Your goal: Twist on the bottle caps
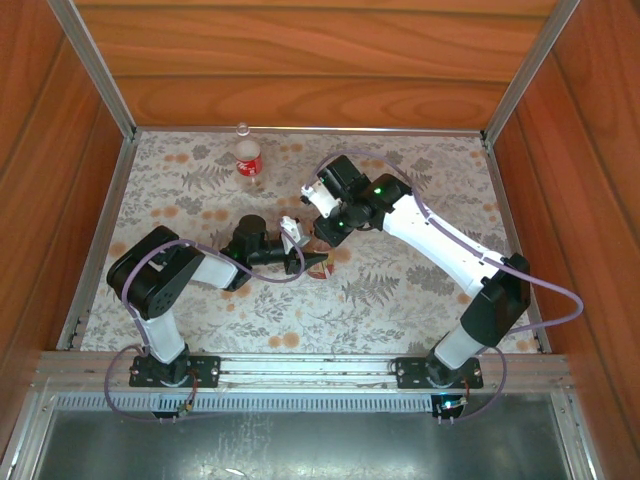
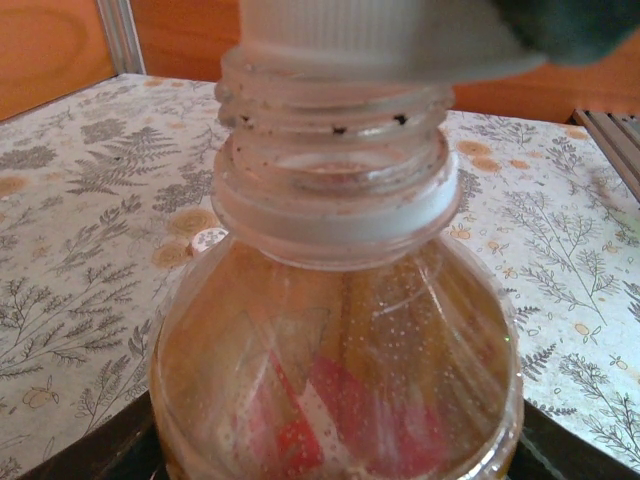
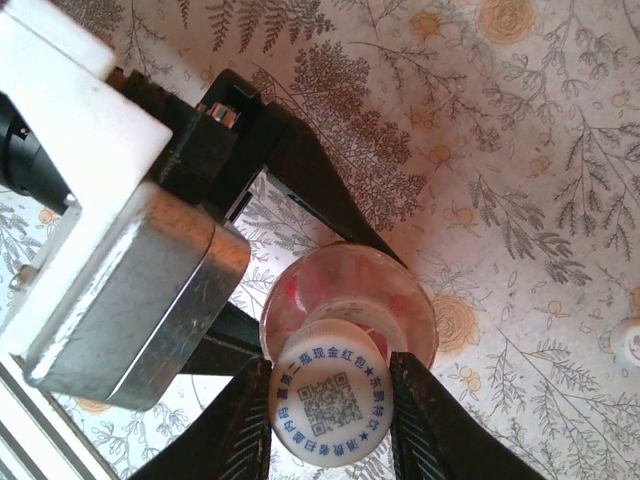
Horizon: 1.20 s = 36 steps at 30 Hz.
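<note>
An amber-tinted clear bottle point(image 2: 335, 370) stands upright in my left gripper point(image 2: 335, 465), whose dark jaws are shut round its body low in the left wrist view. Red and white show through its wall. A white bottle cap point(image 3: 331, 402) with blue print and a code square is pinched between my right gripper's point(image 3: 331, 425) black fingers point(image 3: 235, 425). It sits on top of the bottle's mouth, a little off-centre, with the neck threads point(image 2: 335, 110) bare below it. In the top view my left gripper point(image 1: 316, 260) and right gripper point(image 1: 320, 240) meet at mid-table. A red-labelled bottle point(image 1: 248, 160) stands at the back.
A second small white cap point(image 3: 628, 340) lies on the floral tablecloth point(image 3: 520, 150) to the right of the held bottle. Wooden walls and metal rails point(image 1: 100, 230) enclose the table. The left arm's silver and white wrist body point(image 3: 120, 290) is close beside the bottle.
</note>
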Tool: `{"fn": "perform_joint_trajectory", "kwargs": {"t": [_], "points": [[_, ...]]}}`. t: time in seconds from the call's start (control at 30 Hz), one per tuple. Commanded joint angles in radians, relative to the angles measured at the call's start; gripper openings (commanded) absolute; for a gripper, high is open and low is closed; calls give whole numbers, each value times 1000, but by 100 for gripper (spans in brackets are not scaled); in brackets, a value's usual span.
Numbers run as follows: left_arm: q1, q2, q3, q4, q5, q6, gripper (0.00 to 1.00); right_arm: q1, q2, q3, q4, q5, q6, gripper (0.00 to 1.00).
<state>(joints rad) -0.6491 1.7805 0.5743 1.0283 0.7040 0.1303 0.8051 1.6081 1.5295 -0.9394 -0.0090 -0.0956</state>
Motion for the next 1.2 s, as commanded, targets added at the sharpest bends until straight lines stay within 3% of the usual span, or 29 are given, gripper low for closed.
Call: {"fn": "perform_joint_trajectory", "kwargs": {"t": [0.0,1.17], "points": [[-4,23,-18,-52,-8,-7,59,8,25,9,-19,31,-7,31],[-5,27,-17,-53,-7,-15,59,8,39,31,-49,74,-4,35]]}}
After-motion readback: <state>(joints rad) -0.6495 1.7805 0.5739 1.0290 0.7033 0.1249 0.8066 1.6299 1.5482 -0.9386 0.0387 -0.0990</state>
